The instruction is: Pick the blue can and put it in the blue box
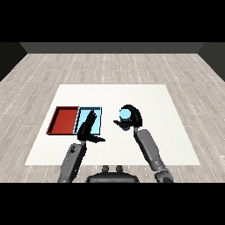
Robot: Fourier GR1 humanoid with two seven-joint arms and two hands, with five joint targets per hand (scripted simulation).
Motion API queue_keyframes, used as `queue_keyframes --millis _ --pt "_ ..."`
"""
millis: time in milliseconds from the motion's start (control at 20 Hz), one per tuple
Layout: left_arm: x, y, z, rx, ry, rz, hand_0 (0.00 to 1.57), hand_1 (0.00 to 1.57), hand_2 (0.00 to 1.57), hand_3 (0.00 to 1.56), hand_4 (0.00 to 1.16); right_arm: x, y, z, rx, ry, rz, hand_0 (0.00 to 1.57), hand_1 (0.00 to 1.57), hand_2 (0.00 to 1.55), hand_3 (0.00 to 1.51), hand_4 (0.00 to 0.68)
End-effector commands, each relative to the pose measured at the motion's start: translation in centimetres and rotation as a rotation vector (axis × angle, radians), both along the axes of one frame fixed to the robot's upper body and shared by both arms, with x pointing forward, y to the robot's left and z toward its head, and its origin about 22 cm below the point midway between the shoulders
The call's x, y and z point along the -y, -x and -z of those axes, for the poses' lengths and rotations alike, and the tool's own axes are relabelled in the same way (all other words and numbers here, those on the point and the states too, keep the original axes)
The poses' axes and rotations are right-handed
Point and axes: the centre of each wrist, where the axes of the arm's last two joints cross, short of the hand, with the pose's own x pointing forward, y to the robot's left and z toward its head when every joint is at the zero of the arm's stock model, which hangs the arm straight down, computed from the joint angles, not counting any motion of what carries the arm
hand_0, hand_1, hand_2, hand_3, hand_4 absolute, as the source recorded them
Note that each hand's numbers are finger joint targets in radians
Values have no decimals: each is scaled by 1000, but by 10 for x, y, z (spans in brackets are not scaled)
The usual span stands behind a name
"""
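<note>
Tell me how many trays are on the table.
2: the red tray lies at the table's left, and the light blue tray sits right beside it, partly covered by the left hand.

One head view looks down and forward across the white table [132, 94], forearms entering from its lower corners.

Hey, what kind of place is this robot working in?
Probably a bare test room set up for sorting: a white table on a grey plank floor, holding only a red tray, a light blue tray and a blue can in the right hand.
</note>
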Motion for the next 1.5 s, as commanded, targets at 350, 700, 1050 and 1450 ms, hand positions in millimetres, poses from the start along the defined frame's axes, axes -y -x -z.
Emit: queue_keyframes --millis 350,700,1050,1450 --pt "41 -11 0 -10 -78 15 0 0 0 0 0 -29 4 -13 37 14 -46 1441 1441 1453 1431 606" --pt "61 -28 33 -48 -95 40 0 0 0 0 0 -33 -11 -15 41 20 -81 1427 1427 1459 1428 614" --pt "78 -22 31 -67 -87 32 0 0 0 0 0 -44 10 -15 52 9 -104 1440 1440 1464 1421 612" --pt "64 -32 29 -49 -80 76 0 0 0 0 0 -56 31 -24 63 51 -134 1429 1429 1457 1421 622"
